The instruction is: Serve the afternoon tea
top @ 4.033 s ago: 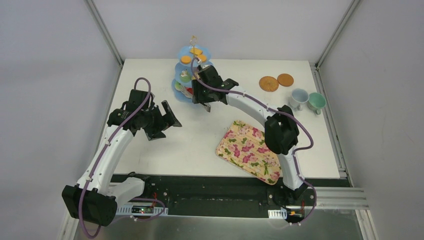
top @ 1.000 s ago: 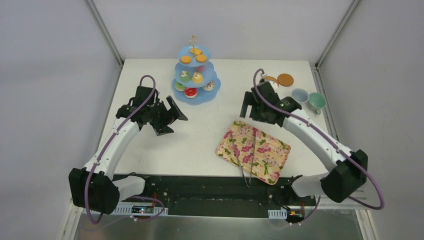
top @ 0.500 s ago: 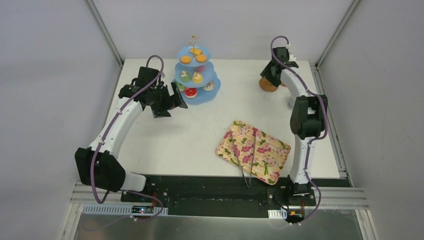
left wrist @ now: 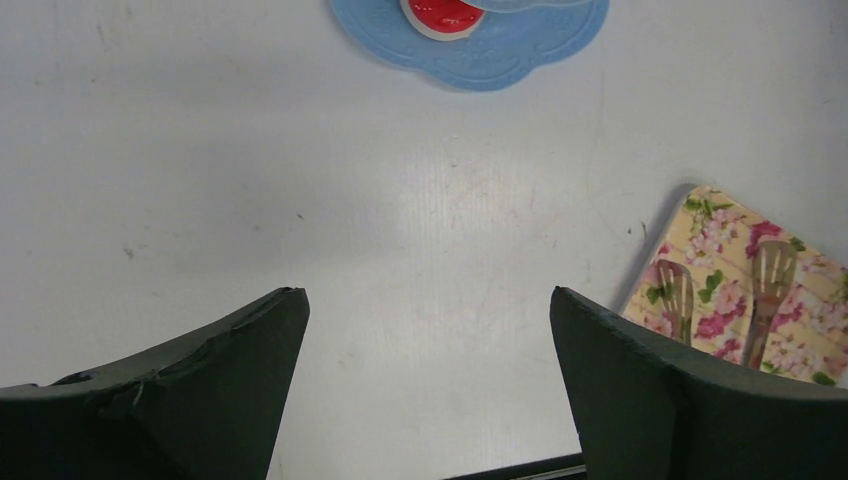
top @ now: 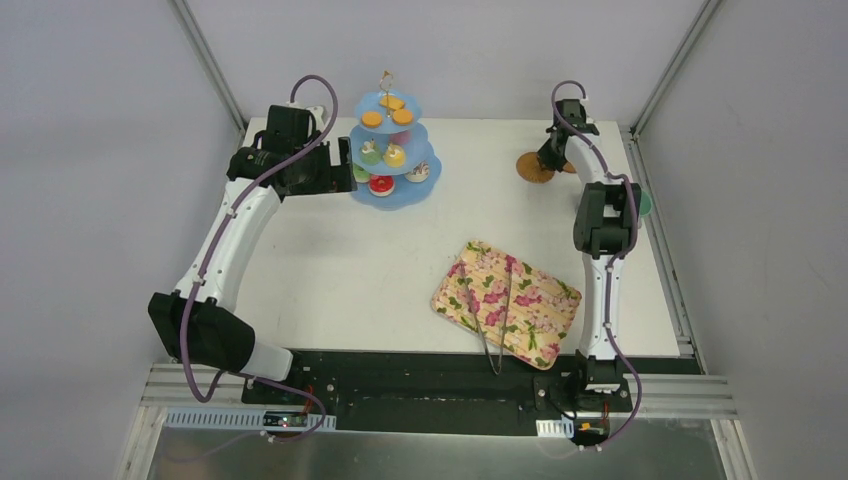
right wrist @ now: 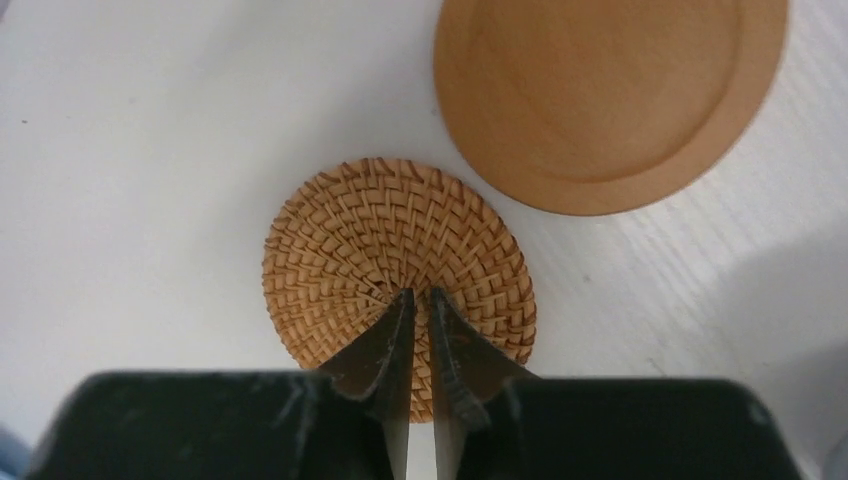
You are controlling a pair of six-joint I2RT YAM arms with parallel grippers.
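Observation:
The afternoon tea sits on a blue three-tier stand (top: 392, 195) at the back: orange biscuits (top: 372, 119) on top, small cupcakes (top: 394, 154) in the middle, a red iced donut (top: 381, 184) on the bottom plate. My left gripper (top: 345, 172) hangs open just left of the stand; its wrist view shows bare table between the fingers (left wrist: 425, 295) and the red donut (left wrist: 440, 12) at the top edge. My right gripper (right wrist: 420, 295) is shut, its tips over the middle of a brown woven coaster (right wrist: 400, 240) lying flat at the back right (top: 535, 166).
A round wooden saucer (right wrist: 610, 100) lies just beyond the woven coaster. The flowered tray (top: 530, 320) with metal tongs (top: 497, 320) lies near the front centre, and also shows in the left wrist view (left wrist: 735, 290). A green cup (top: 643, 204) peeks out behind the right arm.
The right gripper swung from beside the tray to the back right coaster and closed there. The left gripper moved back, up to the stand's left side, staying open.

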